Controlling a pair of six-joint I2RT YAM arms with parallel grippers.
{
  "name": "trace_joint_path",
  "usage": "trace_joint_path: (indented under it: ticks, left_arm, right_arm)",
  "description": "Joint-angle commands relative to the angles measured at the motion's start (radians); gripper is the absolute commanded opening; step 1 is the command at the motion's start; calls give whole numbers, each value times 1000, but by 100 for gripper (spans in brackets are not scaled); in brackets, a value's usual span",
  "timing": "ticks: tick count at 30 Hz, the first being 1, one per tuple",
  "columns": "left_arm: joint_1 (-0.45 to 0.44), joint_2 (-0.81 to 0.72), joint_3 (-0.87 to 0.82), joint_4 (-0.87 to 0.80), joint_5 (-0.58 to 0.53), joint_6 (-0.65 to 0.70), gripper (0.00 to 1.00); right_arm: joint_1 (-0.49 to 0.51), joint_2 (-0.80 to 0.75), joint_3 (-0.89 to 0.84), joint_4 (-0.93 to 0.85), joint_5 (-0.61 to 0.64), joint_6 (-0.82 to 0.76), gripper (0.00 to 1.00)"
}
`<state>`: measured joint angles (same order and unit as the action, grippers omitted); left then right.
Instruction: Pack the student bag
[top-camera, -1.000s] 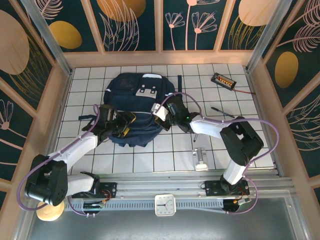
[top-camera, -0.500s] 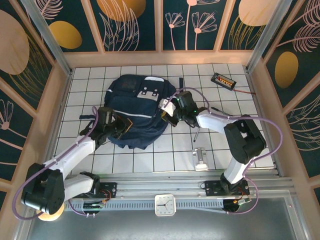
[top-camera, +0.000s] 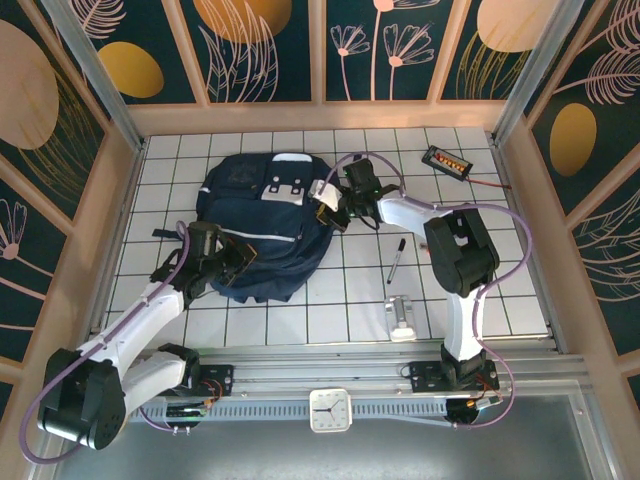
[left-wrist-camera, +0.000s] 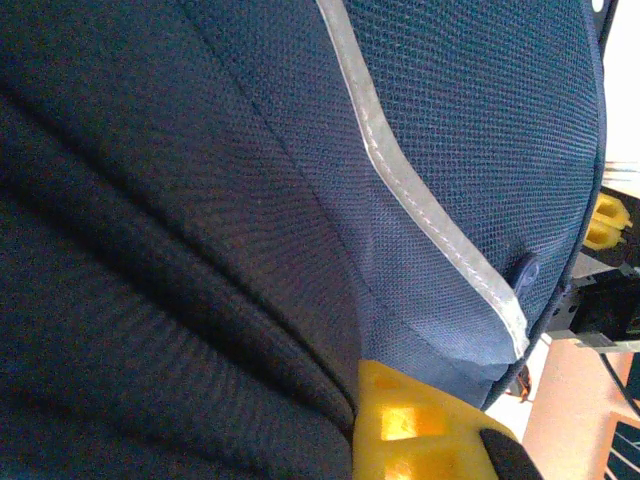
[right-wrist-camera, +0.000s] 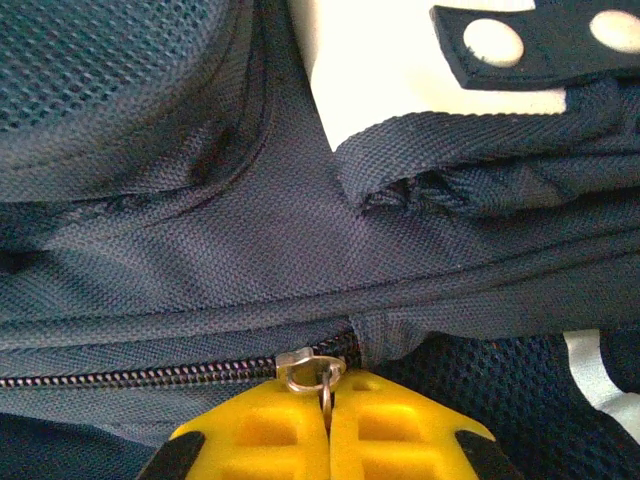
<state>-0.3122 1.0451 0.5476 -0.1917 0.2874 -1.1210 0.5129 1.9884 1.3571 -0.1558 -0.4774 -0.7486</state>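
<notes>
Since a second ago your right gripper (right-wrist-camera: 327, 408) has travelled from the middle of the bench (top-camera: 330, 320) toward the far edge. It now sits at the right side of the student bag (top-camera: 262, 215), with its elbow folded in behind it. Its yellow pads (right-wrist-camera: 265, 435) are pressed together and clamped on the metal zipper pull (right-wrist-camera: 318, 372), at the end of the zipper track (right-wrist-camera: 130, 378).

Your left gripper (top-camera: 238, 258) stood apart a second ago. Now its jaws are together, and it has drifted a little toward the left edge. It presses against the navy fabric just below the grey reflective stripe (left-wrist-camera: 430, 215), at the bag's near side. You cannot tell whether a fold is pinched.

The bag itself has slid and turned slightly toward the left edge. It lies in the far-left half of the bench, with its top close to the far edge and a black strap (top-camera: 165, 235) reaching toward the left edge.

The strip along the near edge in front of the bag is bare tile. On the right half you have a pen (top-camera: 396, 260) beside the right arm, a small silver piece (top-camera: 402, 318) near the near edge, and a small black case with orange marks (top-camera: 446, 160) close to the far-right corner.
</notes>
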Motion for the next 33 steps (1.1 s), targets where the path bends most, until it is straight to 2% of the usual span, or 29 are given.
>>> trace_joint_path:
  ticks: [1,2,3,4,6,8,12,15,19,24,28,33]
  left_arm:
    - [12,-13,-24,-151,22,53,0]
    - [13,-6,-17,-142,31,51,0]
    - [12,3,-8,-133,44,57,11]
    - [13,12,9,-138,50,67,29]
    - [12,14,40,-169,43,84,47]
    - [12,0,65,-202,34,90,55]
    - [12,-57,90,-228,40,52,59]
    - [13,-76,121,-245,27,43,63]
    - [13,-22,199,-263,-3,88,66]
    - [27,55,271,-276,-33,151,68]
    - [33,77,241,-232,-18,137,68]
    - [34,72,191,-197,1,110,65]
  right_arm:
    - [-106,-18,9,39,137,-11,42]
    - [-106,-47,-21,49,116,-13,50]
    - [-106,-87,-61,67,92,-12,56]
    - [-106,-132,-99,80,79,-10,59]
    - [-107,-217,-163,102,61,-4,62]
    - [-107,-294,-221,122,22,12,62]
    - [-56,-362,-261,129,-59,9,62]
    - [15,-341,-254,137,-68,-13,62]
    - [75,-279,-243,199,-77,-4,63]
    - [82,-217,-228,251,-128,-13,64]
    - [84,-161,-198,235,-151,-50,65]
    - [85,-115,-201,267,-183,-13,65]
